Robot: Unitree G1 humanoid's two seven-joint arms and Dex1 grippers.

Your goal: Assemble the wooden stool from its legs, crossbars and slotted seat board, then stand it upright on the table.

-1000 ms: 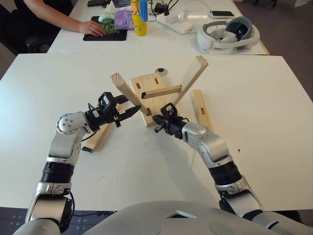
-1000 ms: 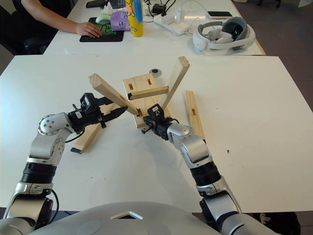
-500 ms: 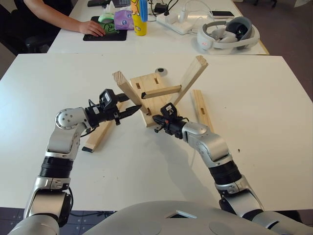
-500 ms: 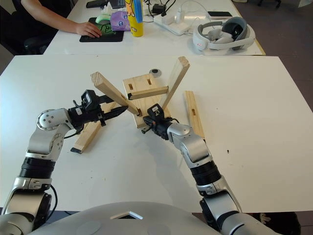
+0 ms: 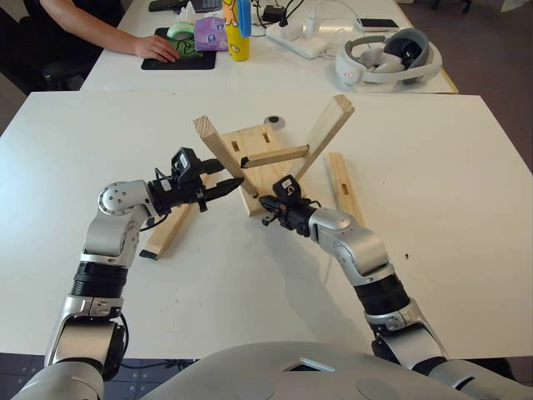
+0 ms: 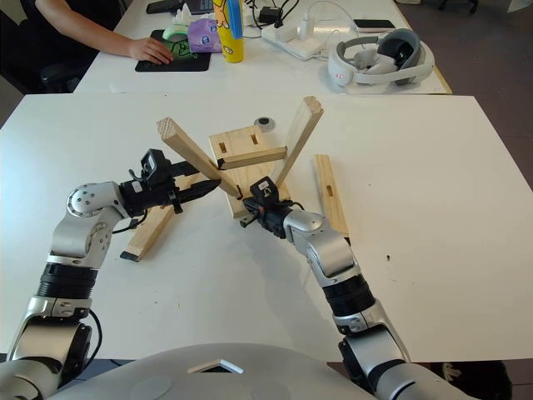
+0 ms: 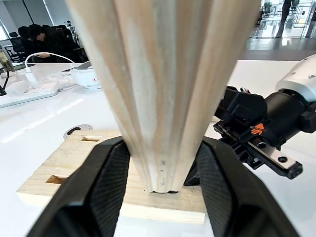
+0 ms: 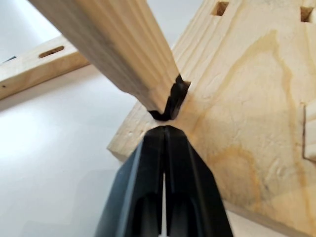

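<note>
Desk [image 5: 433,167]: white, carries all stool parts.
Seat board [image 5: 268,177]: flat on desk, directly ahead of both hands, slots facing up.
Gripped leg [image 5: 215,148]: foot on seat board, slanting up and leftward; left hand [image 5: 229,175] clamped around it just above the foot.
Second leg [image 5: 323,135]: stands on the board beyond right hand, leaning right.
Loose leg [image 5: 343,185]: flat on desk, right of right hand.
Spare leg [image 5: 171,232]: flat on desk, below left hand.
Crossbar [image 5: 275,156]: between the two slanted legs, beyond both hands.
Right hand [image 8: 164,136]: fingers pressed together, holding nothing; tips just beside gripped leg's foot at board's near corner.
</note>
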